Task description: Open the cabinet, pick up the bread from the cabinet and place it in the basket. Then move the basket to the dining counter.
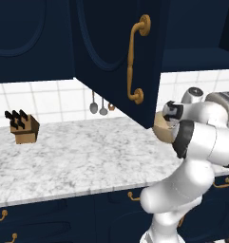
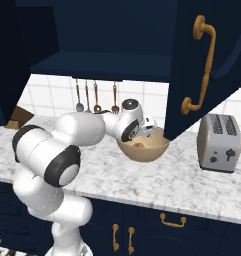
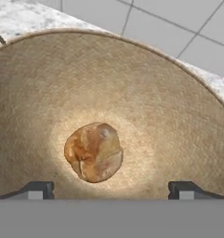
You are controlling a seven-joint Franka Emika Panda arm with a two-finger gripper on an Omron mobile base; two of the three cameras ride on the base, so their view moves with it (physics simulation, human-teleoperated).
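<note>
The golden-brown bread (image 3: 94,151) lies loose on the floor of the tan basket (image 3: 178,121), near its middle. My gripper (image 3: 111,189) hangs just above it, open, its two fingertips (image 3: 38,189) spread wide on either side of the bun and touching nothing. In the right base view the basket (image 2: 144,149) stands on the marble counter with my hand (image 2: 146,126) dipping into it. Above it the navy cabinet door (image 2: 207,60) with its brass handle (image 2: 204,65) is swung open; from the left this door (image 1: 116,52) hides part of the basket (image 1: 161,129). The dining counter is out of view.
A silver toaster (image 2: 219,142) stands right of the basket. Utensils (image 2: 89,97) hang on the tiled wall behind. A knife block (image 1: 24,127) sits far left on the marble counter (image 1: 87,152). The open door's lower corner hangs close over the basket.
</note>
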